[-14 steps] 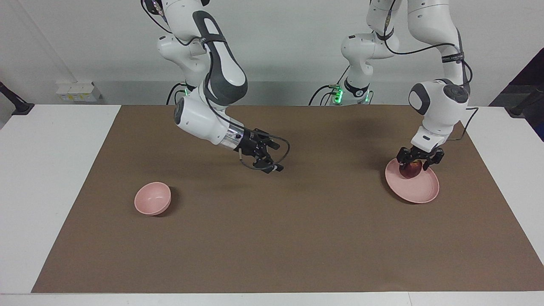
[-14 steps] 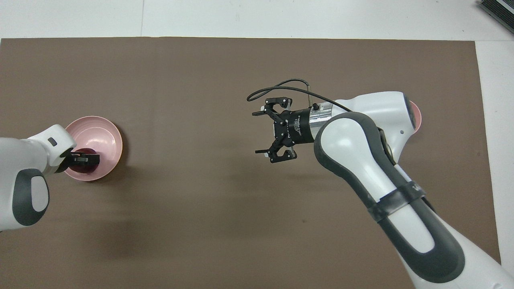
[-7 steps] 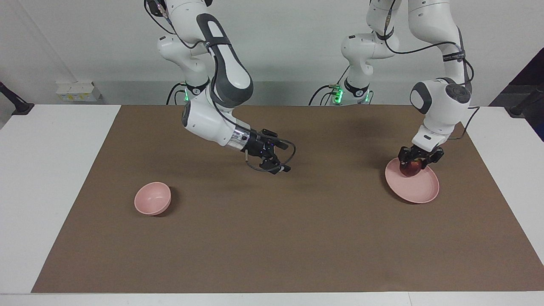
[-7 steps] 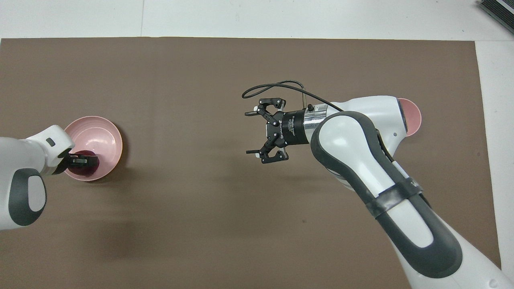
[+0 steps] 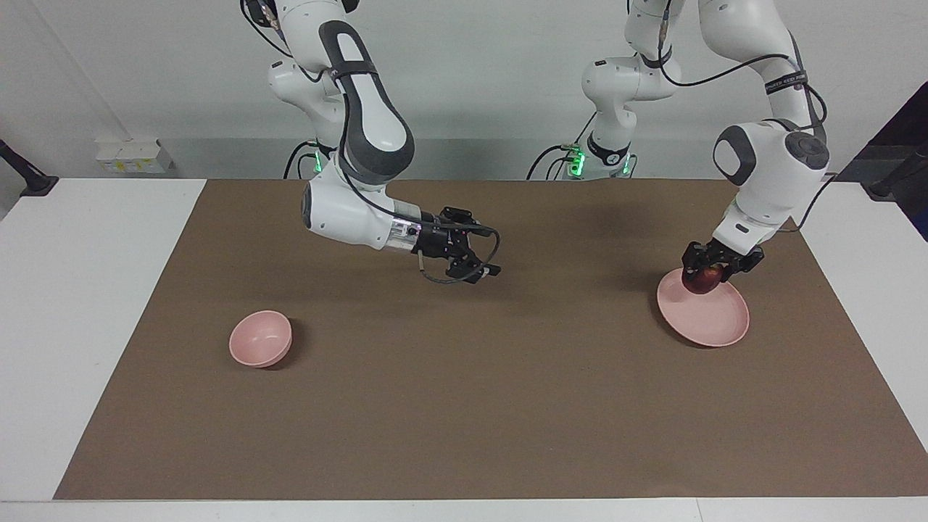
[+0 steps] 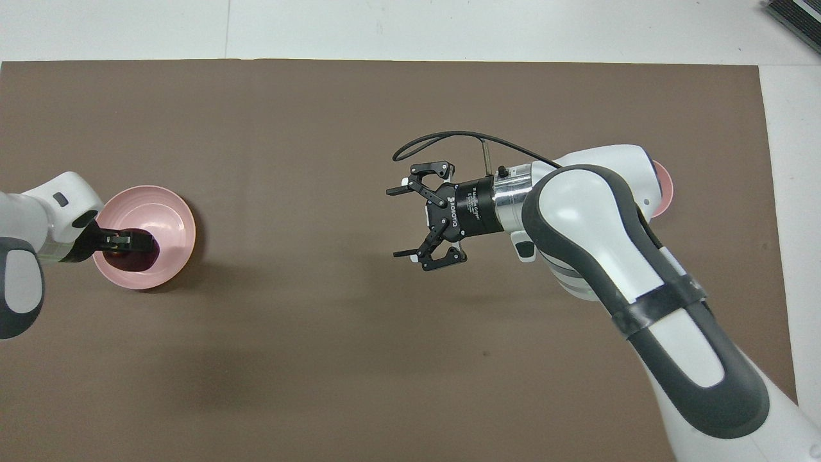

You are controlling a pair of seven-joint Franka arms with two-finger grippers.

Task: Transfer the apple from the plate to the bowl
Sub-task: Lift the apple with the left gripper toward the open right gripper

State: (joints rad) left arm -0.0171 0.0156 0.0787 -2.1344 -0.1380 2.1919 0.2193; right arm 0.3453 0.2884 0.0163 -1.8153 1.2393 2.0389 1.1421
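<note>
The dark red apple is gripped by my left gripper, which is shut on it from above. It hangs low over the inside of the pale pink plate on the side nearer to the robots. The plate lies toward the left arm's end of the table. Toward the right arm's end sits the small pink bowl, largely covered by the right arm in the overhead view. My right gripper hovers open and holding nothing over the middle of the mat.
A brown mat covers most of the white table. The right arm's forearm slopes down over the mat between its base and the middle.
The left gripper finished closing on the apple and drew it up. The right arm shifted slightly, levelling its open gripper over the middle.
</note>
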